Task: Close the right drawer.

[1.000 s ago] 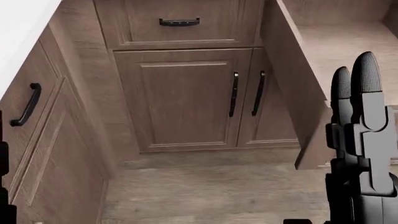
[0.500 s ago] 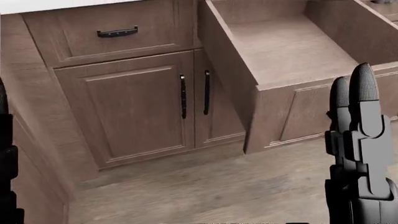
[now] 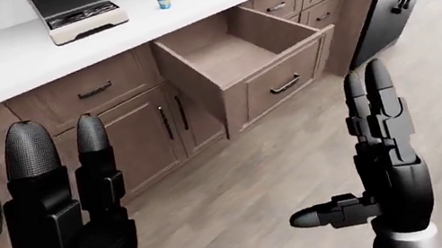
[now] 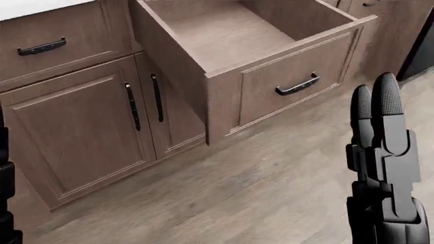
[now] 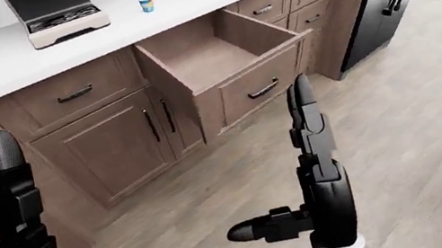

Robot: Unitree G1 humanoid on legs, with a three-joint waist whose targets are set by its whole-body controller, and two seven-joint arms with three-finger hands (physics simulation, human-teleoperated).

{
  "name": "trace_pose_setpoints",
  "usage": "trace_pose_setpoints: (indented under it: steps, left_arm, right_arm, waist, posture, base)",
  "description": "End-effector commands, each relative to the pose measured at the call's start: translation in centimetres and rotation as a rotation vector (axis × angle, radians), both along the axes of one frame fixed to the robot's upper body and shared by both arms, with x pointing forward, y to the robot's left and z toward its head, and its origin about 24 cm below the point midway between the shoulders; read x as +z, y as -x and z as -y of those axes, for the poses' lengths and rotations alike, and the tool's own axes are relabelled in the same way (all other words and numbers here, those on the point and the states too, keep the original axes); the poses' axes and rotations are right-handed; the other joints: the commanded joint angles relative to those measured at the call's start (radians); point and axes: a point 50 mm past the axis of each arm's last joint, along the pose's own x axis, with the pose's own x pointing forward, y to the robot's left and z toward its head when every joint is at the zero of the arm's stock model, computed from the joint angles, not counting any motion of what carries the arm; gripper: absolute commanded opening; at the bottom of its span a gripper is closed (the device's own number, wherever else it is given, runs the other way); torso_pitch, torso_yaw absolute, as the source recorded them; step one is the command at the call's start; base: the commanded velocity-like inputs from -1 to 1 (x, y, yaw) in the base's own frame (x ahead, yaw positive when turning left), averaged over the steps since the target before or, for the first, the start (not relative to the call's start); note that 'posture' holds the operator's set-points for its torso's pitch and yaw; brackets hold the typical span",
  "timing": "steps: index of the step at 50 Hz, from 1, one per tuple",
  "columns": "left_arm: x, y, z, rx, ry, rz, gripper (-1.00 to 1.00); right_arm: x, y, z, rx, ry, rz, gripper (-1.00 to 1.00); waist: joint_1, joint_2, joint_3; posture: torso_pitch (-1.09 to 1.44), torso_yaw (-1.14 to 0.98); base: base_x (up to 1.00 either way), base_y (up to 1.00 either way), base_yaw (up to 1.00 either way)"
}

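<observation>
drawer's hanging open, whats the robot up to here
The drawer under the white counter is pulled fully out and looks empty. The robot faces it from across the wood floor, with its left hand and right hand raised, fingers open, touching nothing. No push on the drawer front or its handle has begun. A coffee machine and cup sit on the counter.

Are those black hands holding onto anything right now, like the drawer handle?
No, nothing is held. The left hand and right hand are both raised with fingers open, apart from the open drawer and its handle.
</observation>
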Motion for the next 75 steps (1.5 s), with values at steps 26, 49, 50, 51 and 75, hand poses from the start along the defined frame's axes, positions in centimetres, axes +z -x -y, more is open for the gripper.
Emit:
trace_pose_setpoints:
  steps: [26,49,50,51,75]
  left_arm:
    - [0.91,0.66,0.21,-0.013,0.001,0.058,1.00]
    - [0.94,0.62,0.24,-0.016,0.002,0.057,1.00]
    - [0.89,0.61,0.24,-0.016,0.003,0.057,1.00]
    - [0.89,0.64,0.26,-0.017,0.002,0.057,1.00]
    - [0.90,0.65,0.20,-0.016,0.004,0.057,1.00]
  right_arm:
    - [0.98,0.26,0.03,-0.004,0.002,0.051,1.00]
    - [0.58,0.17,0.15,-0.006,0.003,0.047,1.00]
    - [0.65,0.21,0.14,-0.006,0.003,0.048,1.00]
    - [0.72,0.23,0.10,-0.005,0.003,0.049,1.00]
    - [0.82,-0.56,0.48,-0.050,-0.024,0.014,1.00]
  waist:
    - [0.002,0.063,-0.007]
    - [0.000,0.111,-0.008]
    - [-0.001,0.103,-0.015]
    - [0.000,0.094,-0.015]
    - [0.001,0.092,-0.014]
  posture:
    - [0.00,0.00]
    - [0.00,0.00]
    - [0.00,0.00]
    - [0.00,0.00]
    - [0.00,0.00]
  base:
    - [0.00,0.00,-0.63]
    - [0.00,0.00,-0.61]
    - [0.00,0.00,-0.61]
    - [0.00,0.00,-0.60]
    - [0.00,0.00,-0.46]
